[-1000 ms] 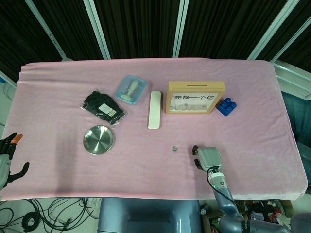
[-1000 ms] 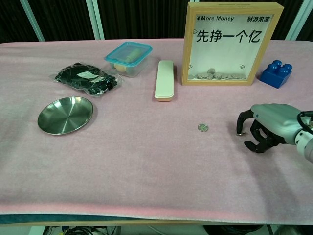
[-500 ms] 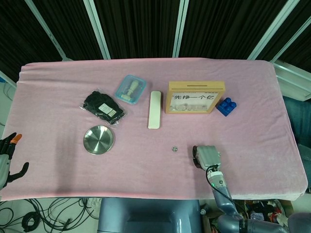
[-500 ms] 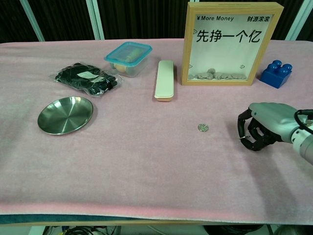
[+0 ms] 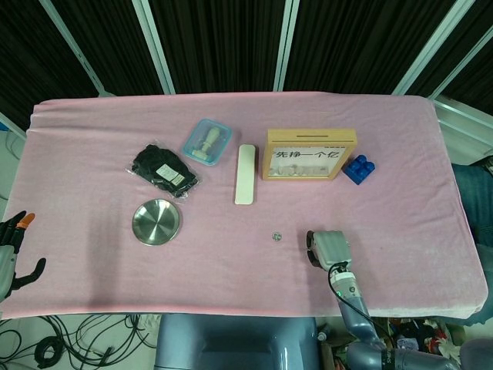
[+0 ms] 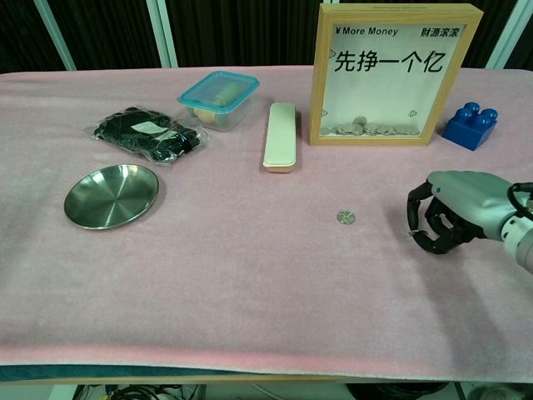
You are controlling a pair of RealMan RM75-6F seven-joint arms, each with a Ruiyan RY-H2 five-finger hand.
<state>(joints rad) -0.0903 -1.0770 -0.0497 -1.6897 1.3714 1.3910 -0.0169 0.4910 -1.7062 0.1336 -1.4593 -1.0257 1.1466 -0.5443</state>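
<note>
My right hand point(image 6: 454, 212) hovers over the table point(image 6: 250, 275), fingers pinching a coin | another coin point(image 6: 346, 217) lies near it | left hand point(image 5: 11, 258) spread off-table

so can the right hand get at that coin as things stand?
Probably yes. The right hand sits beside the coin on the pink cloth, with only bare cloth between them.
</note>
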